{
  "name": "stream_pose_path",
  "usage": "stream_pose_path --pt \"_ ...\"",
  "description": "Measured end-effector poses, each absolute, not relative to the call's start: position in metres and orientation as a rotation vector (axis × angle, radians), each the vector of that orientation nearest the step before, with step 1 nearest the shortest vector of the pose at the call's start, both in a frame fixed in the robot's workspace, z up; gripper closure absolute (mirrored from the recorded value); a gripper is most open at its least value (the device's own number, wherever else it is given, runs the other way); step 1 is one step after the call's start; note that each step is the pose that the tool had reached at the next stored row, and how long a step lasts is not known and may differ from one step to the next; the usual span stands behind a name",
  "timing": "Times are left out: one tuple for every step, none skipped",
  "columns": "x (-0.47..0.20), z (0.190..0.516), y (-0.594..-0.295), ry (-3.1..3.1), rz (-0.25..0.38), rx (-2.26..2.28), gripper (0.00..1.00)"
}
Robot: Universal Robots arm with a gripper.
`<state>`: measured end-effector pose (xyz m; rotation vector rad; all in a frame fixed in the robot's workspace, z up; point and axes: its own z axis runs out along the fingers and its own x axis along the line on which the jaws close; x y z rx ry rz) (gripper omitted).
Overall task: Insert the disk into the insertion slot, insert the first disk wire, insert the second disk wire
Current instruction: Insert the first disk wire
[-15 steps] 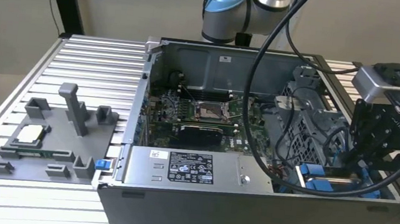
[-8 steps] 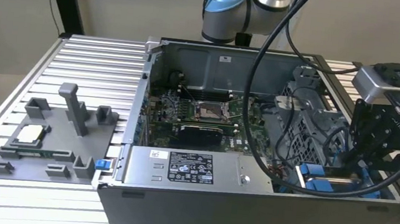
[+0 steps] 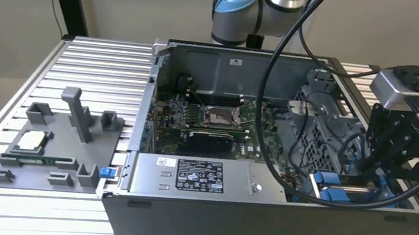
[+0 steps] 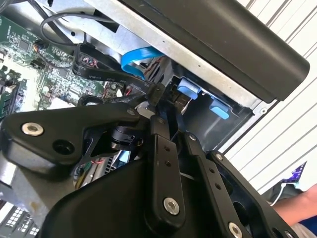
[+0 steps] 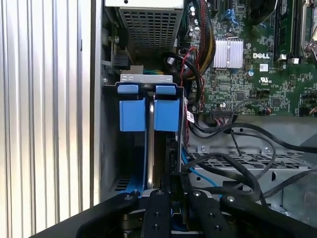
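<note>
Claw [image 5: 174,181] beside disk [image 5: 132,115] in insertion slot [image 5: 108,148]; cables [image 5: 237,133] crowd close.

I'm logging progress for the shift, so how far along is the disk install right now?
Done, it seems: the disk in its blue carrier stands edge-on inside the insertion slot. In hand: the gripper is at the disk's near end, among black wires and a blue cable. Left, possibly: both wire insertions; I can't tell whether either is plugged in.

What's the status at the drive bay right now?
Claw down at the insertion slot. Blue tabs show inside it; disk itself hard to make out. Black cables and a blue cable crowd the claw.
</note>
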<state>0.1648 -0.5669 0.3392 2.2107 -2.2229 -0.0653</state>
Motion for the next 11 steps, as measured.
stream_pose_path --pt "0.1648 0.3389 -0.5669 -2.221 -0.065 2.212 1.00" --pt "0.1648 0.3385 -0.5669 -2.219 -0.065 2.214 1.00" --pt "0.1648 0.3380 -0.5669 -2.217 -0.065 2.216 1.00" --pt "0.1648 0.3374 -0.5669 -2.215 -0.065 2.218 1.00" --pt "0.1648 0.3363 -0.5669 -2.214 -0.066 2.220 1.00" --pt "0.1648 0.3353 -0.5669 -2.213 -0.065 2.221 1.00" --pt "0.1648 0.3344 -0.5669 -2.212 -0.065 2.221 1.00" --pt "0.1648 0.3335 -0.5669 -2.211 -0.064 2.221 1.00" --pt "0.1648 0.3325 -0.5669 -2.211 -0.063 2.221 1.00" --pt "0.1648 0.3313 -0.5669 -2.210 -0.063 2.221 1.00" --pt "0.1648 0.3300 -0.5669 -2.210 -0.064 2.222 1.00"
